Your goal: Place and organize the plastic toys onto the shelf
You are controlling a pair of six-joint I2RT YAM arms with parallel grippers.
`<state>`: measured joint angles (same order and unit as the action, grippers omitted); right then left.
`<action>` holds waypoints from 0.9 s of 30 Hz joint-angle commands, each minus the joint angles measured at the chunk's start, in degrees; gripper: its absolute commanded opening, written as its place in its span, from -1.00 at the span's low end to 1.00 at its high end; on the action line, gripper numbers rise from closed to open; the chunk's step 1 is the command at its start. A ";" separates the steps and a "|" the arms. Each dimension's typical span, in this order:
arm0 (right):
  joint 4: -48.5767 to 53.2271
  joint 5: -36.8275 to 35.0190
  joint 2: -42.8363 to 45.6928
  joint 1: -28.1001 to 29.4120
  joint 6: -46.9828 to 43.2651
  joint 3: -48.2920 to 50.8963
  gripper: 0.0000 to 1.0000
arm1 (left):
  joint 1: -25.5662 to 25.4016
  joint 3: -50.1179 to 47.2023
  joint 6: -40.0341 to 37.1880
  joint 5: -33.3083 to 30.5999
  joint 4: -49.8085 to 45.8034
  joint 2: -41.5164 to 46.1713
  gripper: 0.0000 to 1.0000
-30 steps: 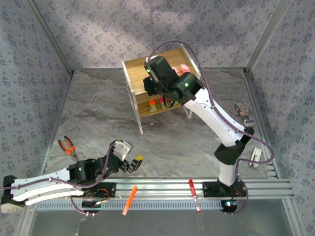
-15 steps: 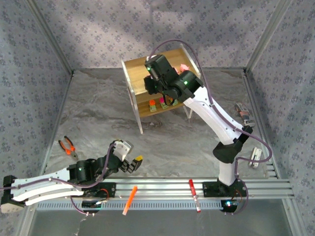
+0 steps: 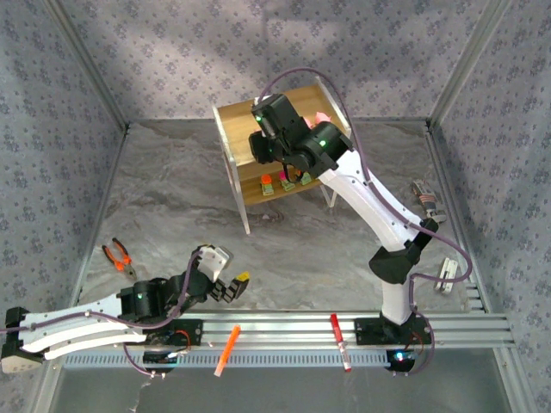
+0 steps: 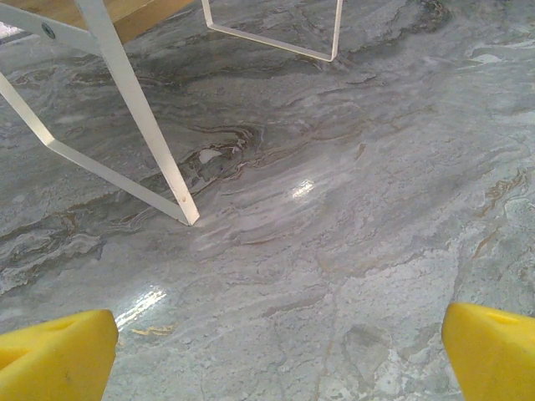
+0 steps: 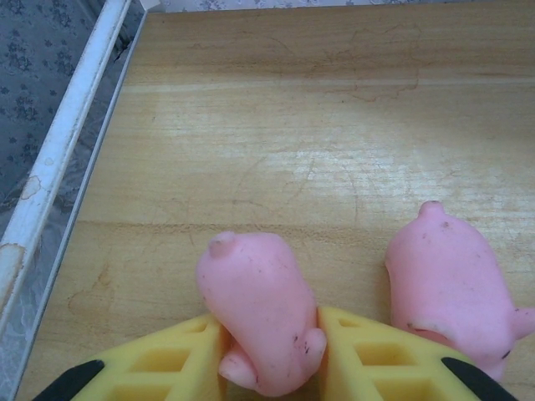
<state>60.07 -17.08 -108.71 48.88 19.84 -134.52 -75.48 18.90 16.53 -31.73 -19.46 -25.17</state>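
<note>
The right end effector (image 5: 272, 319) has its yellow pads pressed against the flanks of a pink pig (image 5: 251, 288). The pig lies on the shelf's top board (image 5: 292, 125), its long axis running away from the wrist, tail leading. A second pig (image 5: 447, 284) lies just beside it, parallel. The left end effector (image 4: 276, 355) hangs spread wide over the counter (image 4: 376, 209).

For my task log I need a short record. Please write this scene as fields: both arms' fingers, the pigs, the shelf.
right fingers: pressed on both sides of one pink pig
pink pig: low over the shelf top board, tail away from the fingers
second pig: on the same board, beside it, not touching it
left fingers: wide apart, nothing between them, above the table
blocky toys: on the shelf's lower tier
</note>
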 commanded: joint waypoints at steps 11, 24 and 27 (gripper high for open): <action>1.22 0.87 -1.15 -0.60 -0.77 -1.60 -0.30 | 0.19 0.62 -0.31 -1.06 0.39 0.77 0.99; 1.02 1.17 -1.40 -0.85 -0.96 -1.59 -0.21 | 0.17 0.62 -0.31 -1.01 0.39 0.82 0.99; 1.02 1.17 -1.41 -0.86 -1.10 -1.61 -0.21 | 0.16 0.59 -0.36 -1.06 0.39 0.82 0.99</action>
<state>60.01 -16.58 -109.19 48.47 19.79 -134.52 -75.48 18.90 16.53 -31.77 -19.46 -25.17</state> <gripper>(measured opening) 0.396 0.994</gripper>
